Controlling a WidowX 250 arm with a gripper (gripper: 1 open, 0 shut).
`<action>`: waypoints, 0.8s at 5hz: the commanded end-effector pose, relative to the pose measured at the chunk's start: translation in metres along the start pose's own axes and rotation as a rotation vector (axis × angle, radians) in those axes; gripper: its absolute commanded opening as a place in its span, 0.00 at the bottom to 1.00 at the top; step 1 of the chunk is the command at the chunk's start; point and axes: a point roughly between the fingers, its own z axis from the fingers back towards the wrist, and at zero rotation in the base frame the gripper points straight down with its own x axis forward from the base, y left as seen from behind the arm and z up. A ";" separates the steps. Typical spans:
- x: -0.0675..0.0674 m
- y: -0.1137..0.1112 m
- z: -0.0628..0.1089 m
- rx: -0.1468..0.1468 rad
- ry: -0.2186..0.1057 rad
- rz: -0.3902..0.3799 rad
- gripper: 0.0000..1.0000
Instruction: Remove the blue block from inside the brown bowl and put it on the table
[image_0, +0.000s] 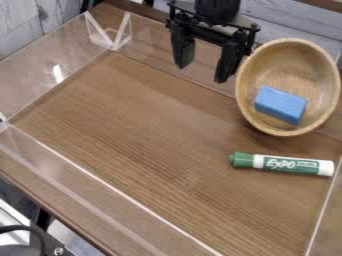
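Spread wide with nothing between them, the black gripper (205, 60) hangs fingers-down over the back of the table (134, 140), left of the brown bowl (315, 70). Clear acrylic walls (54, 70) edge the tabletop. Inside the bowl, tipped toward the camera, lies the blue block (279, 103). Below the bowl, apart from it, a green-capped Expo marker (282, 163) lies on the wood.

One raised camera, looking down across the table (147, 130).
It faces toward twelve o'clock at middling range; the hand (206, 62) stands at twelve, the brown bowl (321, 70) at two.
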 end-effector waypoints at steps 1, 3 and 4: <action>0.008 -0.012 -0.001 0.003 -0.003 -0.105 1.00; 0.030 -0.050 0.004 0.020 -0.018 -0.427 1.00; 0.036 -0.072 0.002 0.036 -0.033 -0.581 1.00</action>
